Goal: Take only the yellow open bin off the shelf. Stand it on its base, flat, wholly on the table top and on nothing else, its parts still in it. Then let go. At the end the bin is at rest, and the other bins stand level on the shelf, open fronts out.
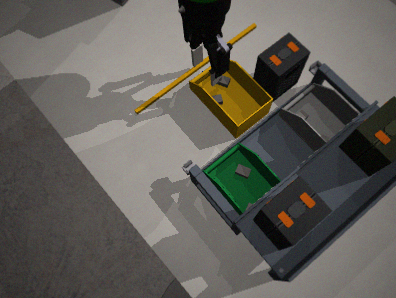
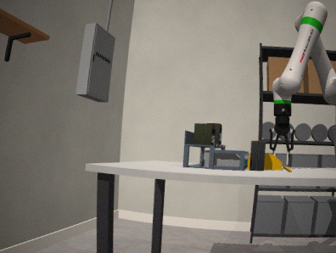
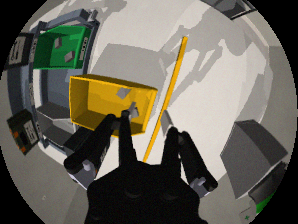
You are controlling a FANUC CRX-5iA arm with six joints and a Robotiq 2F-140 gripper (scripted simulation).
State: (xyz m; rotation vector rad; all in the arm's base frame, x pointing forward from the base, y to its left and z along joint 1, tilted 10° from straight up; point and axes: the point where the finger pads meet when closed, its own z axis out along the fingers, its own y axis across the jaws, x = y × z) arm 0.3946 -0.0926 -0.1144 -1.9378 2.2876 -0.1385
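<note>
Your yellow bin [image 1: 231, 98] stands on the worktop [image 1: 125, 155] beside the shelf [image 1: 300, 165]; the hand [image 1: 218, 75] is open, empty; only retreat remains.

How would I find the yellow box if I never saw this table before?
Find the grey shelf on the table. Just off its open front sits the yellow bin, under the robot's open hand, two small grey parts inside. The other open bins, one green and one grey, are on the shelf.
</note>
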